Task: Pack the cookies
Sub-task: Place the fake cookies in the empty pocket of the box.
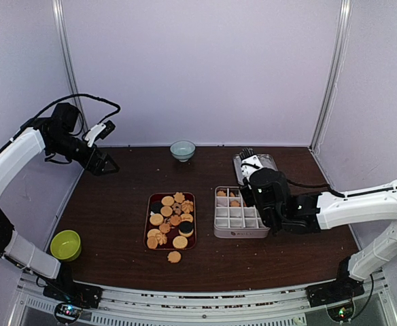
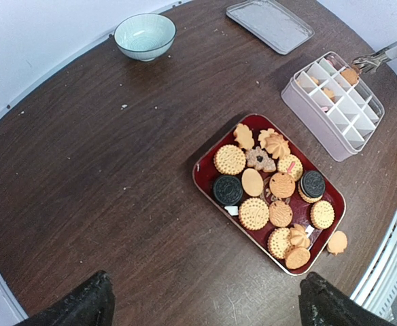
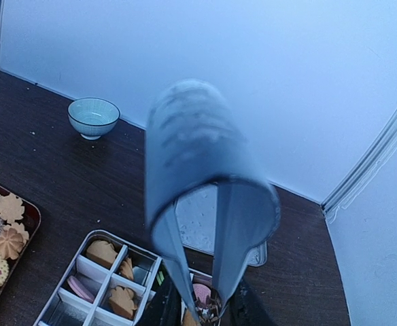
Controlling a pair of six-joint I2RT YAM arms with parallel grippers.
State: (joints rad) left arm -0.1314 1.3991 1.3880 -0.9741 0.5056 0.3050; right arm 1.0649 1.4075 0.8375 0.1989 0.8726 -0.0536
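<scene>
Cookies (image 2: 253,183) lie mostly on the red tray (image 2: 202,173), well to the left of my right tool (image 1: 251,195) and below and ahead of my left tool (image 2: 204,277). Several sit already in the divided box (image 2: 307,112) directly under the right tool. One loose cookie (image 2: 336,242) lies on the worktop (image 2: 103,170) just beside the tray. I judge them light, stiff and brittle, so a hard squeeze can break them. They lie flat and overlap, so I would take one by its rim, starting from the top of the pile.

The right tool is closed on thin tongs (image 3: 192,149), whose tips hang over a box compartment near a pink cookie (image 3: 202,293); whether they pinch it I cannot tell. The left tool stands wide open and holds nothing.

The worktop is dark wood, smooth, with some crumbs. Beyond the right tool lies the box lid (image 2: 270,26). A blue bowl (image 2: 145,35) stands by the far wall, and a green bowl (image 1: 65,245) near the left arm's base. Pale walls close three sides.
</scene>
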